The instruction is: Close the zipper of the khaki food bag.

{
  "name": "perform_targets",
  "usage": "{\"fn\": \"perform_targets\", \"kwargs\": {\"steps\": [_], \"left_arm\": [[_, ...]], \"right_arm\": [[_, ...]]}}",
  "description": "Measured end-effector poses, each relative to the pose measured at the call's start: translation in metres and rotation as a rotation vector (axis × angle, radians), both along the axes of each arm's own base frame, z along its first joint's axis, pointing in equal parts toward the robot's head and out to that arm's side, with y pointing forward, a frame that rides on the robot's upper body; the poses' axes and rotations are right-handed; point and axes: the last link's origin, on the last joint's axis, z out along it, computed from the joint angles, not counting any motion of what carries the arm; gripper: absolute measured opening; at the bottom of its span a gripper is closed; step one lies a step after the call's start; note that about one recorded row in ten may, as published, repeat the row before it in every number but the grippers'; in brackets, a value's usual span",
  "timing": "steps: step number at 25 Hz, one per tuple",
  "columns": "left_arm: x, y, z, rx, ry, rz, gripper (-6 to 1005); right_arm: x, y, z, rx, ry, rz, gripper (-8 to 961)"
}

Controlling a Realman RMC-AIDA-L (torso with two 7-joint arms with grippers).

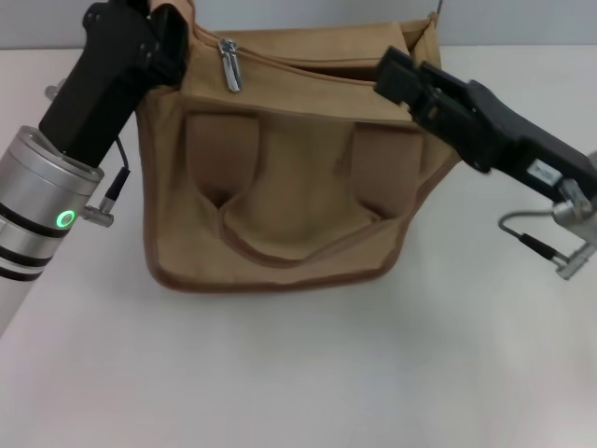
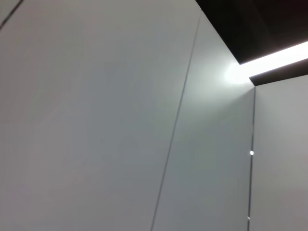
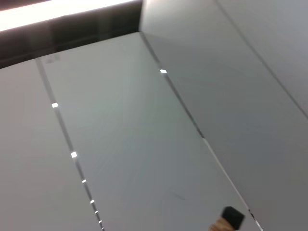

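The khaki food bag lies on the white table in the middle of the head view, its one strap handle hanging in a loop on the front panel. The zipper runs along the top. Its silver pull tab sits near the left end, and the seam gapes to the right of it. My left gripper is against the bag's top left corner. My right gripper is open and moving in front of the top edge near the right end. In the right wrist view, a small black part with a bit of khaki cloth shows at the edge.
The white table spreads in front of the bag and to both sides. Both wrist views look up at grey ceiling panels and a light strip. A thin cable loop hangs from the right arm.
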Motion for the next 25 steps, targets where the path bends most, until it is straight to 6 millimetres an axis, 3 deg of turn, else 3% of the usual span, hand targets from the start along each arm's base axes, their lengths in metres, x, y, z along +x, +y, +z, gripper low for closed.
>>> {"fn": "perform_targets", "kwargs": {"steps": [3, 8, 15, 25], "left_arm": [[0.002, 0.000, -0.001, -0.006, 0.001, -0.008, 18], [0.005, 0.000, -0.003, -0.015, -0.006, -0.013, 18], [0.016, 0.005, -0.006, -0.031, 0.003, -0.052, 19], [0.026, 0.009, -0.009, -0.040, -0.003, -0.078, 19]], "right_arm": [[-0.003, 0.012, -0.004, -0.096, 0.007, -0.075, 530], [-0.011, 0.025, -0.010, -0.201, -0.004, -0.125, 332], [-0.031, 0.036, -0.020, -0.276, -0.088, -0.069, 335], [-0.040, 0.050, -0.027, -0.275, -0.128, -0.099, 332]]}}
